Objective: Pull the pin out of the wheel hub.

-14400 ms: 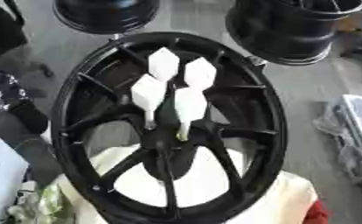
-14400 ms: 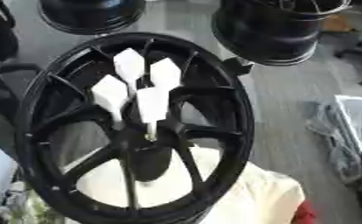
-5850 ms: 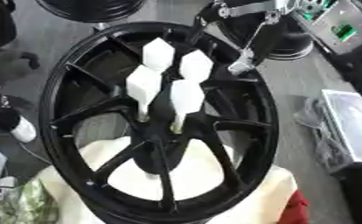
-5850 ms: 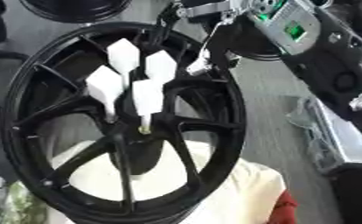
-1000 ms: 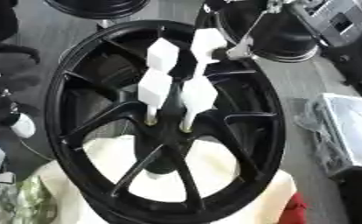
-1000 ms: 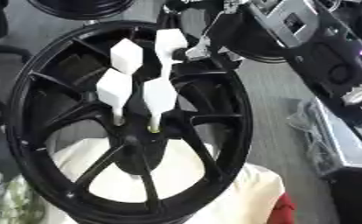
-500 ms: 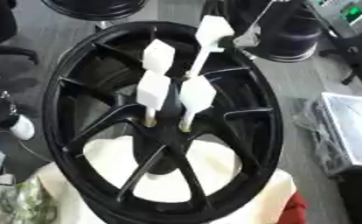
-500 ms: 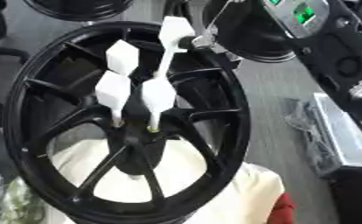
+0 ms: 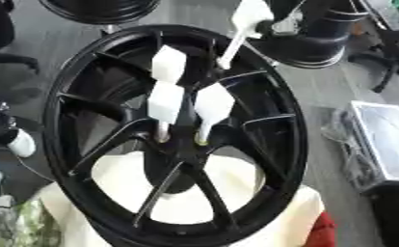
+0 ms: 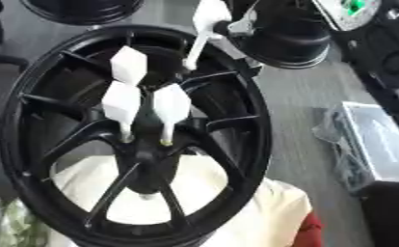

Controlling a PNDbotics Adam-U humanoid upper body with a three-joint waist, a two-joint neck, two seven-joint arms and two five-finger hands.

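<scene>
A large black wheel hub [image 9: 85, 87] lies flat on a cream cloth [image 9: 228, 193]. Three white-headed pins stand in its centre: one at the back [image 9: 169, 63], one at the left [image 9: 166, 101] and one at the right [image 9: 213, 102]. A fourth pin [image 10: 209, 13] hangs tilted above the hub's far rim, its thin shaft clear of the hub. My right hand [image 10: 242, 26] comes in from the top right and is shut on that pin just below its white head. My left hand shows in neither view.
Two more black wheels lie beyond the hub, one at the top left [image 9: 98, 7] and one at the top right [image 9: 308, 46]. A clear plastic box [image 9: 388, 144] sits on the floor at the right. A white object [image 9: 19, 144] lies by the hub's left rim.
The fourth pin has risen out of the hub's centre and moved up towards the far rim in my right hand. The other three pins stay in place.
</scene>
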